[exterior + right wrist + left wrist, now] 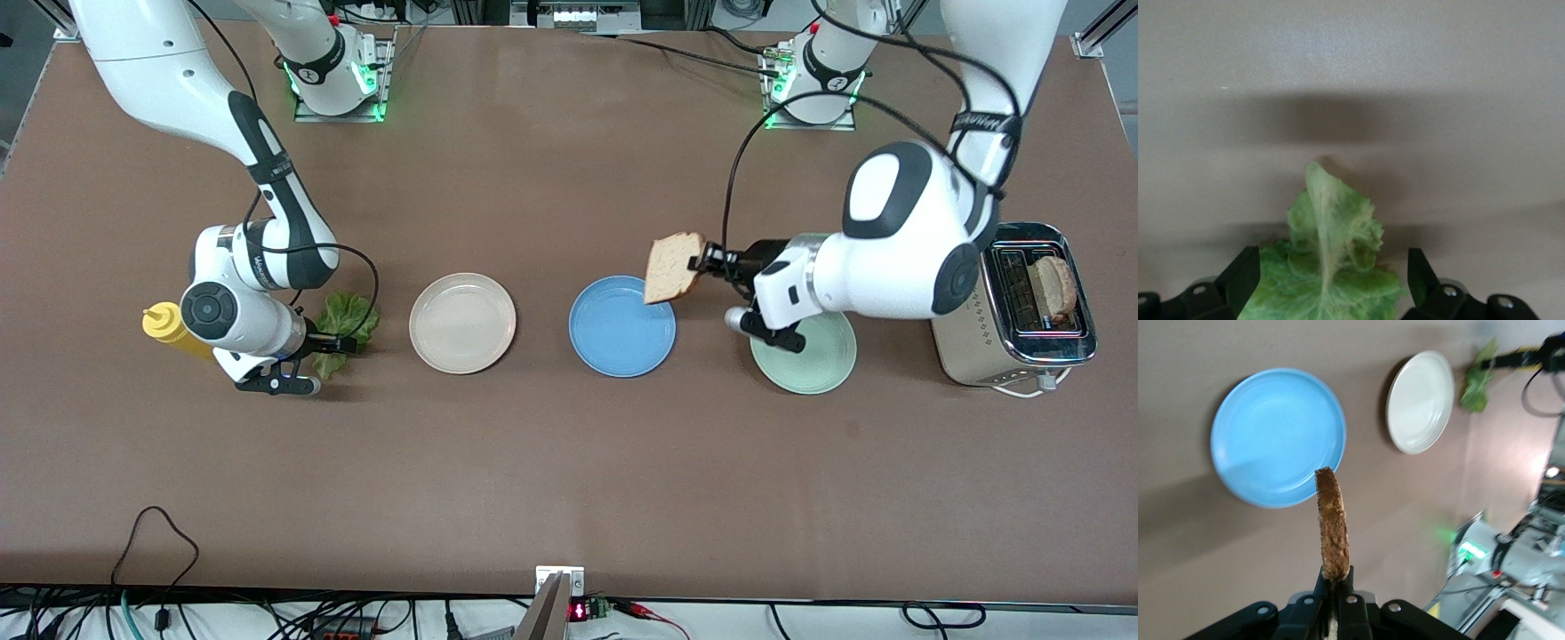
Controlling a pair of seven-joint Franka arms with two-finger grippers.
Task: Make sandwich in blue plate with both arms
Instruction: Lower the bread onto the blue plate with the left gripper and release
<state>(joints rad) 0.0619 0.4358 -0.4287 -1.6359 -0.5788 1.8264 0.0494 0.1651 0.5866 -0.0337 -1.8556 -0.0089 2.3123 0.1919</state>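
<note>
We see the bare blue plate lying below the left gripper, which clamps a browned bread slice over the plate's rim. The right gripper stands spread around the crinkly lettuce leaf; its stem end is visible to us.

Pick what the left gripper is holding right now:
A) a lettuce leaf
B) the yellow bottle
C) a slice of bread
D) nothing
C: the left gripper is shut on a slice of bread over the rim of the blue plate, while the lettuce lies on the table between the right gripper's open fingers.
</note>
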